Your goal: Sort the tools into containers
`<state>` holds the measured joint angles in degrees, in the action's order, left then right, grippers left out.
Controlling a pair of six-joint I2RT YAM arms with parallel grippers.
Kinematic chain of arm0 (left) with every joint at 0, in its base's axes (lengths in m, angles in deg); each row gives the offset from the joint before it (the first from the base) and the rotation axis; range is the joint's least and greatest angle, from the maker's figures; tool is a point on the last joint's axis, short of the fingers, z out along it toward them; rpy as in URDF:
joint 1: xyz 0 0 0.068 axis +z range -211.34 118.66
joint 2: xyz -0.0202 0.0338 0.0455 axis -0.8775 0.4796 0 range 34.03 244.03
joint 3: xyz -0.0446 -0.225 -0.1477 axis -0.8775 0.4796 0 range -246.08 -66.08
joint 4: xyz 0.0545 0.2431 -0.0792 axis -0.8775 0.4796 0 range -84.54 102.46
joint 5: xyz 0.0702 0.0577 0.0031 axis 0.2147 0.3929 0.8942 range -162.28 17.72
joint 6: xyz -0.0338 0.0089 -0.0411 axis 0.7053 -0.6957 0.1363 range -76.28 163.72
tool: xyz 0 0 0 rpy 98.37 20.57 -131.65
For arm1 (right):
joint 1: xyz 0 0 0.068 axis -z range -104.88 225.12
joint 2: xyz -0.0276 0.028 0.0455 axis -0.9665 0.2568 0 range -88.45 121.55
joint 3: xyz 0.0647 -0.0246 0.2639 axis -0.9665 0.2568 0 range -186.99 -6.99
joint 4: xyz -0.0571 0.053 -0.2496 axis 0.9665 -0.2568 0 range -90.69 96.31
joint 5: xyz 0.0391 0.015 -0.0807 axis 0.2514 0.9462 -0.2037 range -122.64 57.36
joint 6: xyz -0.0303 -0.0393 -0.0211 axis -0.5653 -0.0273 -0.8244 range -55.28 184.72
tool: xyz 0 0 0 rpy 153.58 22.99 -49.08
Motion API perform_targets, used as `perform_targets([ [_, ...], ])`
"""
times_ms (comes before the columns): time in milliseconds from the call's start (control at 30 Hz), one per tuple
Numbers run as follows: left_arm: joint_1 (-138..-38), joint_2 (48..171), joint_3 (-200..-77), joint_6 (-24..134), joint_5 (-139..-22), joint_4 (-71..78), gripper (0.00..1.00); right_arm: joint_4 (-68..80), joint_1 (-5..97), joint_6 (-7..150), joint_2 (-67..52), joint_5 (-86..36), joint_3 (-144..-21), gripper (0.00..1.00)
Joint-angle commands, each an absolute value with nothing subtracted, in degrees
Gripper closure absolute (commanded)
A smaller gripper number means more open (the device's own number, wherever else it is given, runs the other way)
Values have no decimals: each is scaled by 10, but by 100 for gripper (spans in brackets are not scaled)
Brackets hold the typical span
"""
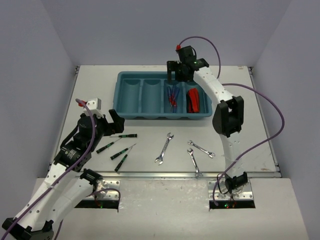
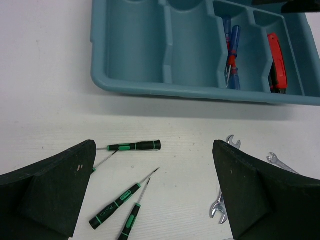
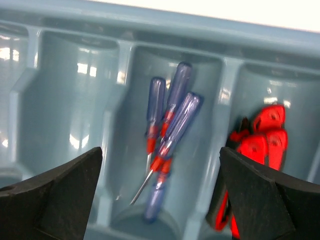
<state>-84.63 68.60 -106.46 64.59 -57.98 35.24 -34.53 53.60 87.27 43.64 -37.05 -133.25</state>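
The teal tray (image 1: 127,112) holds blue-handled screwdrivers (image 1: 173,95) in its third container and red utility knives in the fourth. My right gripper (image 1: 176,77) hangs open over the blue screwdrivers (image 3: 172,125), with nothing between its fingers (image 3: 160,195); the knives (image 3: 260,145) lie to its right. Three silver wrenches (image 1: 164,148) (image 1: 201,149) (image 1: 194,162) and several black-and-green precision screwdrivers (image 1: 123,135) (image 1: 108,146) (image 1: 124,157) lie on the table. My left gripper (image 1: 111,125) is open and empty above the precision screwdrivers (image 2: 117,202), its jaws wide apart (image 2: 155,200).
The tray's two left compartments (image 2: 145,45) hold nothing. The right arm's purple cable (image 1: 272,110) loops over the table's right side. A metal strip marks the table's near edge (image 1: 165,174). Grey walls close the back and both sides.
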Motion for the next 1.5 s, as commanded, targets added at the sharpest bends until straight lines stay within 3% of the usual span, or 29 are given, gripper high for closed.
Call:
perform_targets([
  [0, -852, 688, -1068, 642, -579, 332, 0, -332, 535, 888, 295, -395, -1277, 1],
  [100, -852, 682, -1069, 644, -572, 334, 0, -306, 535, 889, 185, -379, -1098, 1],
  [133, -852, 682, -1069, 644, -568, 336, 0, -297, 535, 889, 180, -369, -1091, 1],
  [233, -852, 672, -1070, 646, -564, 336, 0, -238, 522, 865, 54, -328, -887, 1],
  [300, -852, 669, -1069, 645, -565, 335, 0, -248, 501, 864, 15, -344, -832, 2],
  [533, -852, 665, -1070, 646, -563, 337, 0, -332, 444, 873, -45, -414, -715, 6],
  [800, -852, 661, -1069, 646, -562, 338, 0, -229, 362, 1005, -113, -531, -568, 1],
  [1000, -852, 661, -1069, 647, -562, 338, 0, -254, 359, 948, -63, -456, -579, 1],
  [1467, -852, 660, -1068, 646, -573, 334, 0, -290, 357, 976, -63, -370, -513, 45],
])
